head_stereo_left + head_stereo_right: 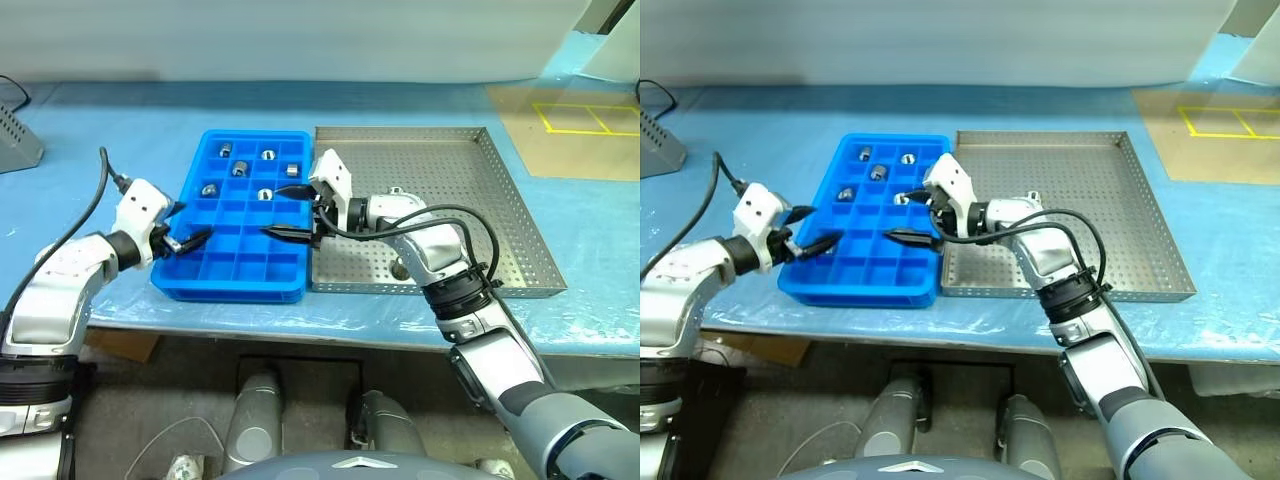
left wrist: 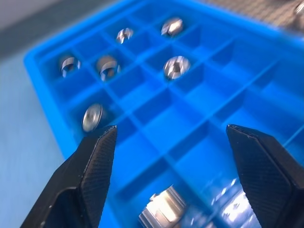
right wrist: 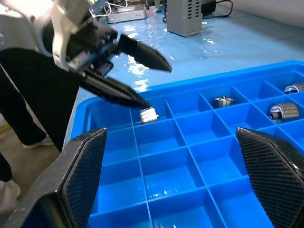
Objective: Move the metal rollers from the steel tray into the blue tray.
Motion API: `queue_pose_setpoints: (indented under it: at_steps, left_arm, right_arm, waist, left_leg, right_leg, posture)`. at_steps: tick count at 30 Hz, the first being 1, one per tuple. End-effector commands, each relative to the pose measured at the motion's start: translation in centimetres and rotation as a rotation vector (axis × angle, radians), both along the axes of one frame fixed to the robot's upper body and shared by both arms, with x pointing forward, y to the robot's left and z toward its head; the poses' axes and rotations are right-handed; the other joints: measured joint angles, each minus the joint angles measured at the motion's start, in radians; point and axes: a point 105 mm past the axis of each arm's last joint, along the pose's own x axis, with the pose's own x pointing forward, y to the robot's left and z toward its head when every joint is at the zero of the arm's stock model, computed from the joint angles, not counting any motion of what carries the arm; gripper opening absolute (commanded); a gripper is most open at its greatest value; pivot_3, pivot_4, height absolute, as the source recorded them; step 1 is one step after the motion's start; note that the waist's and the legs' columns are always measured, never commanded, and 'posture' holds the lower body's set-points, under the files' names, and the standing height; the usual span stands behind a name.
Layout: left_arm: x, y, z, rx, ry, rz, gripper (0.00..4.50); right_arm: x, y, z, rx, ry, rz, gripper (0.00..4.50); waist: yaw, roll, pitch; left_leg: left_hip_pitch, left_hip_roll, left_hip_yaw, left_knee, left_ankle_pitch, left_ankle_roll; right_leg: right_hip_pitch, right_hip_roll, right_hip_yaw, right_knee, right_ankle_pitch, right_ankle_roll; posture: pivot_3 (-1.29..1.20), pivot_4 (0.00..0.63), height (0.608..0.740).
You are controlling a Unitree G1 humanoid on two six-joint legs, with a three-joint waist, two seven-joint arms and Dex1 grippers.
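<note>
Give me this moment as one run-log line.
left gripper: open over bright blue plastic compartment tray | small silvery metal roller: at its fingertips | right gripper: open, empty | perforated steel tray

At least eight metal rollers (image 1: 240, 169) in all: six sit in the blue tray (image 1: 290, 290), mostly toward twelve o'clock; one lies at the left tool (image 1: 186, 225); at least one is in the steel tray. One steel tray (image 1: 530, 230).

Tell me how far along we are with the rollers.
Done: six metal rollers sit in the blue tray's far compartments. In hand: the open left gripper hangs over a seventh roller by its left edge; the right gripper is open, empty. Left: the steel tray shows at least one roller, though the right arm hides part.
</note>
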Motion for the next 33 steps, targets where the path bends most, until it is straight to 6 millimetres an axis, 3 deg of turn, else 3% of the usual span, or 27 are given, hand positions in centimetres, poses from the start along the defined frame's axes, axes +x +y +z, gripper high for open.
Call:
queue_pose_setpoints:
  at_steps: [1,5,10,15,19,24,28,33]
  left_arm:
    - [0.0,-1.3,2.5,-0.019,-0.079,-0.053,3.86]
    - [0.6,-3.6,3.7,-0.020,-0.113,-0.143,3.86]
    - [2.2,-7.2,3.8,0.003,-0.117,-0.297,3.86]
    - [4.2,-12.6,2.7,0.012,-0.105,-0.463,3.86]
    - [5.9,-16.4,1.7,0.047,-0.105,-0.532,3.86]
    - [8.9,-18.8,0.5,0.097,-0.064,-0.489,3.86]
    - [9.4,-20.0,-0.2,0.143,-0.007,-0.522,3.86]
    - [8.6,-20.8,-1.7,0.230,0.089,-0.620,3.86]
  right_arm:
    - [0.0,-1.0,1.4,0.033,-0.049,-0.026,4.50]
    - [1.3,-3.9,2.4,0.049,-0.053,-0.132,4.50]
    - [2.6,-9.3,3.3,0.040,-0.079,-0.308,4.50]
    - [2.2,-13.2,3.2,0.010,-0.092,-0.436,4.50]
    - [1.6,-14.1,3.1,0.012,-0.095,-0.493,4.50]
    - [1.0,-14.7,2.9,0.018,-0.094,-0.550,4.50]
    - [0.5,-15.1,2.6,0.011,-0.091,-0.580,4.50]
    - [0.4,-15.5,2.5,0.015,-0.094,-0.617,4.50]
  waist:
    - [0.000,0.000,0.000]
    - [0.001,0.000,0.000]
    - [0.001,0.000,0.000]
    - [-0.018,0.000,0.000]
    - [-0.050,0.000,0.000]
    - [-0.085,0.000,0.000]
    - [-0.097,0.000,0.000]
    - [-0.106,0.000,0.000]
  left_leg:
    - [0.000,0.000,0.000,0.000,0.000,0.000]
    - [0.000,0.000,0.000,0.000,0.001,-0.001]
    - [0.000,-0.001,0.000,0.003,0.001,-0.001]
    - [0.000,-0.001,0.000,0.005,0.000,0.000]
    - [-0.001,-0.001,0.000,0.009,-0.002,0.004]
    - [-0.002,-0.001,0.000,0.013,-0.004,0.007]
    - [-0.001,-0.001,0.001,0.014,-0.005,0.012]
    - [-0.001,-0.002,0.001,0.016,-0.007,0.017]
  right_leg:
    - [0.000,0.000,0.000,0.000,0.000,0.000]
    - [0.000,0.000,0.000,0.001,0.000,0.000]
    - [0.002,0.000,0.001,0.001,0.000,0.001]
    - [0.003,0.000,0.002,0.001,0.001,0.002]
    - [0.003,0.000,0.002,0.001,0.002,0.003]
    - [0.003,0.000,0.002,0.002,0.002,0.003]
    - [0.005,0.000,0.003,0.001,0.002,0.004]
    - [0.006,-0.001,0.003,0.000,0.003,0.004]
  posture:
    - [0.12,0.150,0.740]
    - [0.10,0.150,0.740]
    - [0.01,0.150,0.740]
    - [-0.09,0.150,0.740]
    - [-0.16,0.150,0.740]
    - [-0.23,0.150,0.740]
    - [-0.26,0.150,0.740]
    - [-0.28,0.150,0.740]
